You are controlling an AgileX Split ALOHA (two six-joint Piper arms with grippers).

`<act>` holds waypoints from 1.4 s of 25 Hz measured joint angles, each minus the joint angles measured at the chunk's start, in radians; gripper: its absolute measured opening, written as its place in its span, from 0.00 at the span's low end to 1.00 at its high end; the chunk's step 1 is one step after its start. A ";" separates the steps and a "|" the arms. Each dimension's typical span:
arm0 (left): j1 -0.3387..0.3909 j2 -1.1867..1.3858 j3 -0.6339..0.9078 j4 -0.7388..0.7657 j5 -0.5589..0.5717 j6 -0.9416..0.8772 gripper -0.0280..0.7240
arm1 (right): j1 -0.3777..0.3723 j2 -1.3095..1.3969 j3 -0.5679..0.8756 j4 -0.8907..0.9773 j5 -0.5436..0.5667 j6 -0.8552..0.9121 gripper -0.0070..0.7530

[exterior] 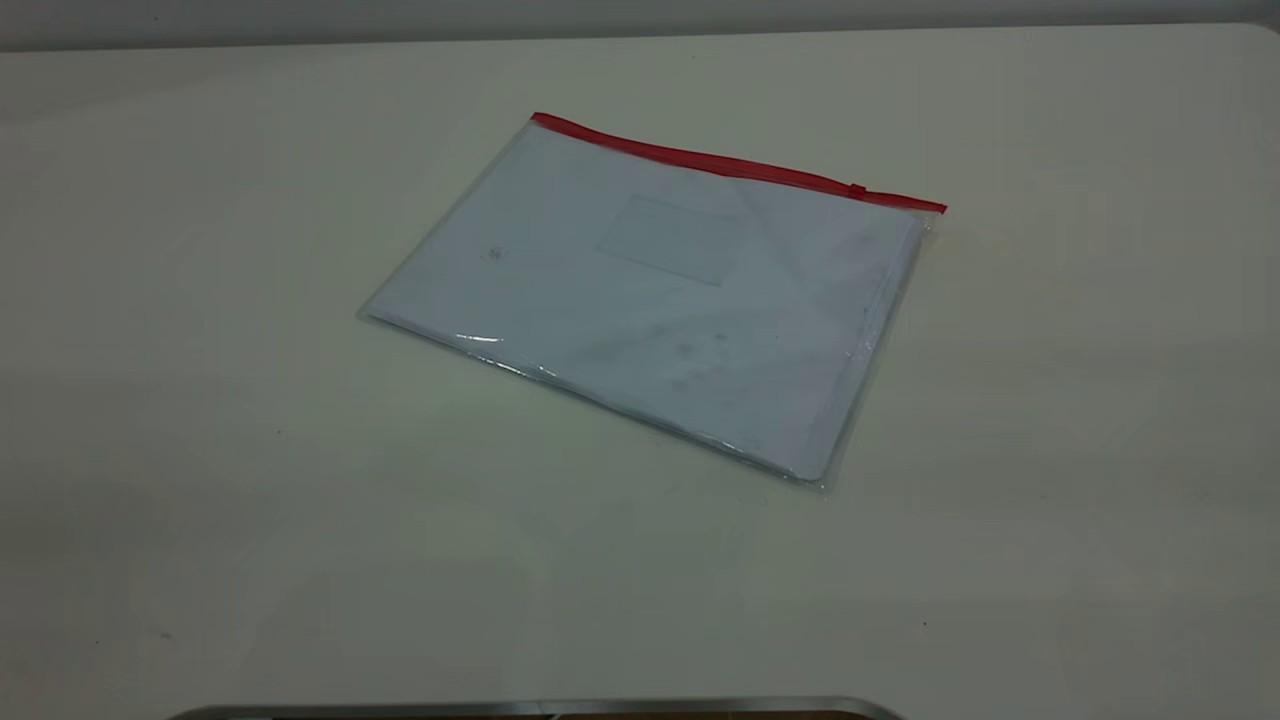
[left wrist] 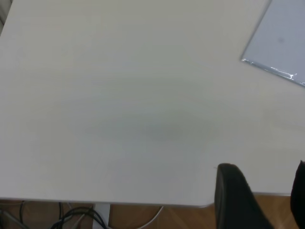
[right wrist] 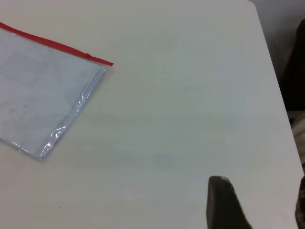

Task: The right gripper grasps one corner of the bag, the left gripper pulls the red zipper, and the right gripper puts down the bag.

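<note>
Bag (exterior: 650, 300) lying flat mid-frame on desk (exterior: 200, 450), red zipper (exterior: 735, 165) along far edge, both grippers' jaws standing apart, holding nothing

The bag (exterior: 650, 300) is clear, glossy plastic with bright glints along its creased edges, and smooth white paper shows through it. Its zipper (exterior: 740, 165) is a red plastic strip with a duller sheen, and the table (exterior: 200, 450) beneath is a smooth, matt off-white surface. The left gripper (left wrist: 257, 200) and right gripper (right wrist: 257, 205) look like matt black plastic, and a wood-grain floor (left wrist: 181, 217) shows past the table edge.
</note>
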 joint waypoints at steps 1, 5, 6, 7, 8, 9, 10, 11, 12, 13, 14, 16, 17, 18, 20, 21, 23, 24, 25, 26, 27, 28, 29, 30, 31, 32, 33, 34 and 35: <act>0.000 0.000 0.000 0.000 0.000 0.000 0.51 | 0.000 0.000 0.000 0.000 0.000 0.000 0.54; 0.000 0.000 0.000 0.000 0.000 0.000 0.51 | 0.000 0.000 0.000 0.000 0.000 0.000 0.54; 0.000 0.000 0.000 0.000 0.000 0.000 0.51 | 0.000 0.000 0.000 0.000 0.000 0.000 0.54; 0.000 0.000 0.000 0.000 0.000 0.000 0.51 | 0.000 0.000 0.000 0.000 0.000 0.000 0.54; 0.000 0.000 0.000 0.000 0.000 0.000 0.51 | 0.000 0.000 0.000 0.000 0.000 0.000 0.54; 0.000 0.000 0.000 0.000 0.000 0.000 0.51 | 0.000 0.000 0.000 0.000 0.000 0.000 0.54; 0.000 0.000 0.000 0.000 0.000 0.000 0.51 | 0.000 0.000 0.000 0.000 0.000 0.000 0.54; 0.000 0.000 0.000 0.000 0.000 0.000 0.51 | 0.000 0.000 0.000 0.000 0.000 0.000 0.54; 0.000 0.000 0.000 0.000 0.000 0.000 0.51 | 0.000 0.000 0.000 0.000 0.000 0.000 0.54; 0.000 0.000 0.000 0.000 0.000 0.000 0.51 | 0.000 0.000 0.000 0.000 0.000 0.000 0.54; 0.000 0.000 0.000 0.000 0.000 0.000 0.51 | 0.000 0.000 0.000 0.000 0.000 0.000 0.54; 0.000 0.000 0.000 0.000 0.000 0.000 0.51 | 0.000 0.000 0.000 0.000 0.000 0.000 0.54; 0.000 0.000 0.000 0.000 0.000 0.000 0.51 | 0.000 0.000 0.000 0.000 0.000 0.000 0.54; 0.000 0.000 0.000 0.000 0.000 0.000 0.51 | 0.000 0.000 0.000 0.000 0.000 0.000 0.54; 0.000 0.000 0.000 0.000 0.000 0.001 0.51 | 0.000 0.000 0.000 0.000 0.000 0.000 0.54; 0.000 0.000 0.000 0.000 0.000 0.001 0.51 | 0.000 0.000 0.000 0.001 -0.001 0.000 0.54; 0.000 0.000 0.000 0.000 0.000 0.001 0.51 | 0.000 0.000 0.000 0.008 -0.003 0.000 0.54; 0.000 0.000 0.000 0.000 0.000 0.001 0.51 | 0.000 0.002 0.000 0.018 -0.006 0.000 0.54; 0.000 0.001 0.000 0.000 -0.003 0.001 0.51 | 0.000 0.010 -0.001 0.037 -0.012 0.000 0.54; 0.000 0.011 -0.008 0.000 -0.008 0.002 0.51 | 0.000 0.030 -0.003 0.055 -0.020 0.000 0.54; 0.000 0.030 -0.018 0.000 -0.022 0.002 0.51 | 0.000 0.063 -0.005 0.066 -0.029 0.000 0.54; 0.000 0.054 -0.030 0.000 -0.050 0.002 0.51 | 0.000 0.106 -0.007 0.073 -0.041 0.000 0.54; 0.000 0.092 -0.040 0.000 -0.089 0.002 0.51 | 0.000 0.146 -0.011 0.076 -0.054 0.000 0.54; 0.000 0.139 -0.053 0.000 -0.134 0.002 0.51 | 0.000 0.199 -0.011 0.081 -0.081 0.000 0.54; 0.000 0.196 -0.068 0.000 -0.172 0.002 0.51 | 0.000 0.255 -0.011 0.089 -0.116 -0.002 0.54; 0.000 0.249 -0.081 0.000 -0.218 0.002 0.51 | 0.000 0.305 -0.011 0.099 -0.164 -0.011 0.54; 0.000 0.318 -0.098 -0.001 -0.263 0.003 0.51 | 0.000 0.366 -0.011 0.109 -0.211 -0.023 0.54; 0.000 0.390 -0.115 -0.003 -0.301 0.008 0.51 | 0.000 0.431 -0.011 0.117 -0.263 -0.039 0.55; 0.000 0.452 -0.134 -0.006 -0.343 0.022 0.52 | 0.000 0.497 -0.011 0.123 -0.331 -0.060 0.56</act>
